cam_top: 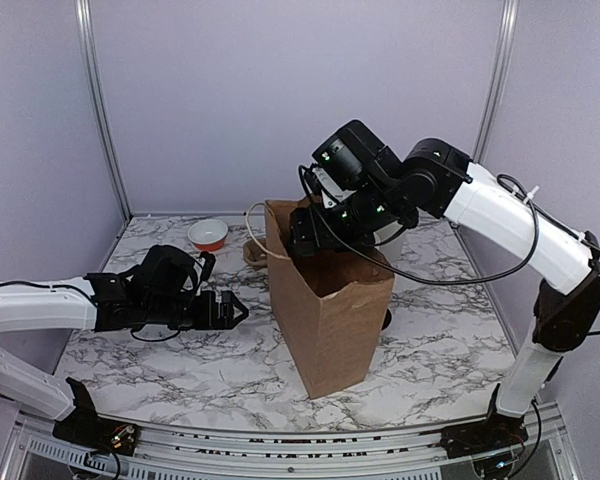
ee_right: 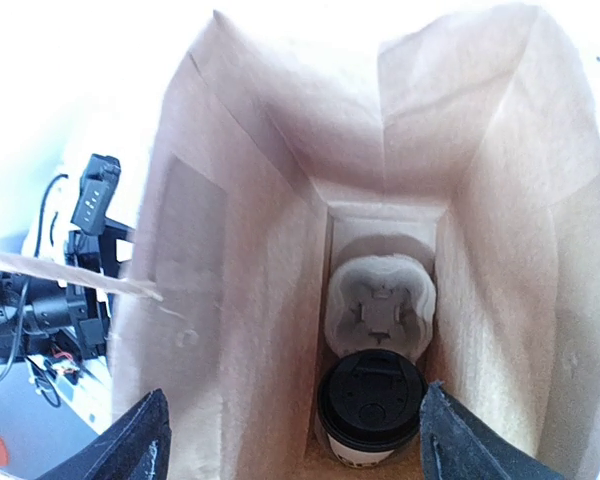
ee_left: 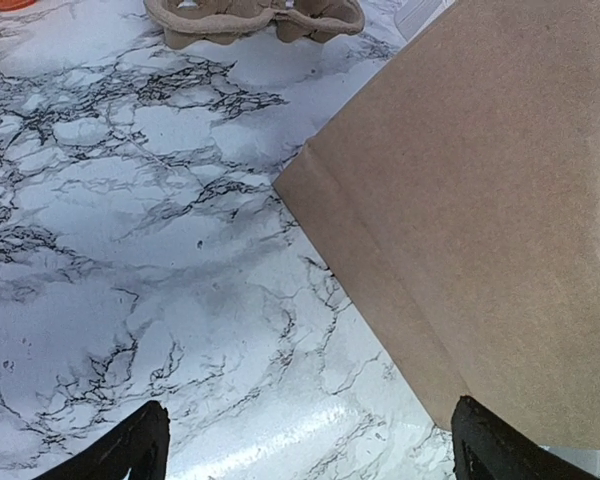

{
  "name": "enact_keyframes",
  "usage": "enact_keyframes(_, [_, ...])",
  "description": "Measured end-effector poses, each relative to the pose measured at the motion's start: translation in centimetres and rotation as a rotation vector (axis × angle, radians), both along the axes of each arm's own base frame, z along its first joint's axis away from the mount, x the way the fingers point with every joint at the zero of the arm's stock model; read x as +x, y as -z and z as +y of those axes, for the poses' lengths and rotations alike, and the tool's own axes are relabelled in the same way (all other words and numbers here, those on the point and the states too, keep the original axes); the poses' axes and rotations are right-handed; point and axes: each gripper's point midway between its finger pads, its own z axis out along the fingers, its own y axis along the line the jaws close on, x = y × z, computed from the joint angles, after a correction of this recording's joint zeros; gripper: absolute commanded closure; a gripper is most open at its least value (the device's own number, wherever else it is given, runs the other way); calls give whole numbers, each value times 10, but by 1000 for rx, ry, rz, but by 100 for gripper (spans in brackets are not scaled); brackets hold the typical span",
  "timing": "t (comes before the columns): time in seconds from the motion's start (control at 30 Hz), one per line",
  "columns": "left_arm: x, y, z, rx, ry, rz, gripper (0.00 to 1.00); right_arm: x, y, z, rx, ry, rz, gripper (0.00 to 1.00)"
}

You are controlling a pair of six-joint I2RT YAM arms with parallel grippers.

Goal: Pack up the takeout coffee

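The takeout coffee (ee_right: 372,402), a white cup with its black lid on, stands at the bottom of the brown paper bag (cam_top: 325,300) beside an empty moulded cup slot (ee_right: 380,305). In the right wrist view my right gripper (ee_right: 295,450) looks straight down into the bag's mouth, open, its fingertips (ee_right: 130,440) wide apart and holding nothing. Seen from above, it (cam_top: 315,235) hovers over the bag's top. My left gripper (cam_top: 235,312) waits low over the table just left of the bag (ee_left: 480,220); it (ee_left: 305,455) is open and empty.
A brown pulp cup carrier (ee_left: 250,18) lies on the marble table (cam_top: 180,370) behind the bag's left corner. An orange-red bowl (cam_top: 208,235) sits at the back left. Enclosure walls surround the table.
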Motion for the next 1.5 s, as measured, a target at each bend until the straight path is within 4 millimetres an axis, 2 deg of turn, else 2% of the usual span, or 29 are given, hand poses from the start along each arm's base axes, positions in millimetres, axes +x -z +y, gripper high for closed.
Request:
enact_keyframes(0.3, [10, -22, -3, -6, -19, -36, 1, 6, -32, -1, 102, -9, -86, 17])
enact_keyframes(0.43, [15, -32, -1, -9, -40, -59, 1, 11, -53, 0, 155, -26, -150, 17])
enact_keyframes(0.63, [23, -50, 1, -17, -70, -96, 1, 31, -95, -6, 227, -43, -291, 19])
enact_keyframes(0.8, [30, -65, 7, -23, -103, -127, 1, 51, -119, -13, 258, -41, -388, 21])
enact_keyframes(0.87, [33, -73, 10, -26, -120, -144, 1, 63, -127, -23, 268, -29, -418, 21])
enact_keyframes(0.93, [37, -83, 15, -32, -139, -166, 1, 79, -140, -45, 281, 10, -461, 22])
enact_keyframes(0.97, [39, -88, 18, -33, -151, -179, 1, 81, -141, -48, 283, 15, -465, 22])
enact_keyframes(1.13, [45, -114, 30, -46, -197, -236, 1, 107, -161, -115, 313, 132, -554, 25])
enact_keyframes(1.23, [47, -126, 35, -53, -221, -263, 1, 129, -153, -162, 314, 228, -578, 29])
enact_keyframes(1.3, [48, -129, 39, -49, -233, -272, 1, 143, -138, -181, 306, 268, -567, 32])
enact_keyframes(1.4, [49, -132, 41, -45, -243, -277, 1, 163, -98, -204, 271, 322, -513, 39])
enact_keyframes(1.5, [50, -132, 43, -37, -253, -280, 1, 179, -51, -224, 236, 368, -433, 47])
